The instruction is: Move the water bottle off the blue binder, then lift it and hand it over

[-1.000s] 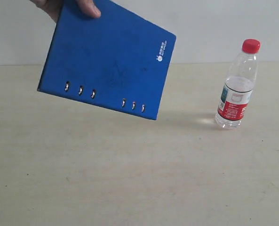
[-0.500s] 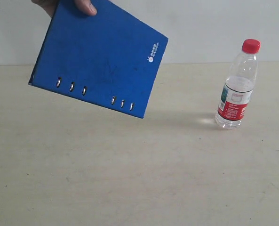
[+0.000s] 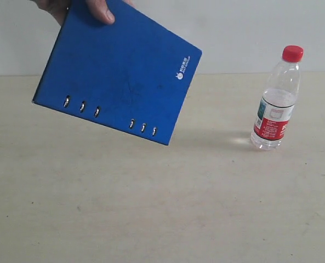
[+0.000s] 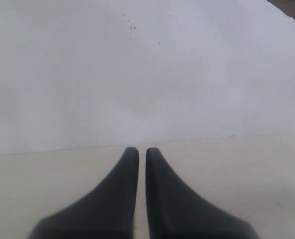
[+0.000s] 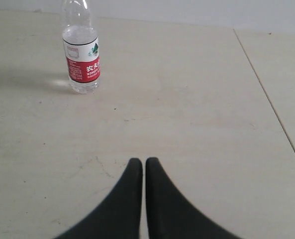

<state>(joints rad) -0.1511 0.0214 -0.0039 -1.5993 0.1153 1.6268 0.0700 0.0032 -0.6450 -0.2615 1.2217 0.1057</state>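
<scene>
Water bottle [image 3: 276, 98] stands upright on the table [image 3: 151, 208], red cap on top, at the right of the exterior view.

Dark fingers of the left gripper [image 4: 138, 152] are pressed together with only a thin slit between them. Nothing is pinched. They sit low over pale tabletop and face a white wall [image 4: 137, 74].

The right gripper [image 5: 139, 162] is the same: fingers closed on nothing, tips over bare table. The bottle [image 5: 81, 50] stands ahead of it, well apart, with the red-and-white label facing the wrist camera. A thin seam crosses the table surface off to one side.

The blue binder [image 3: 118, 71] is in the air, tilted, and well apart from the bottle. A human hand [image 3: 96, 8] grips its top edge with the thumb on the cover. Six small slots run along the lower edge in two groups of three, and a white logo sits near the corner nearest the bottle.
</scene>
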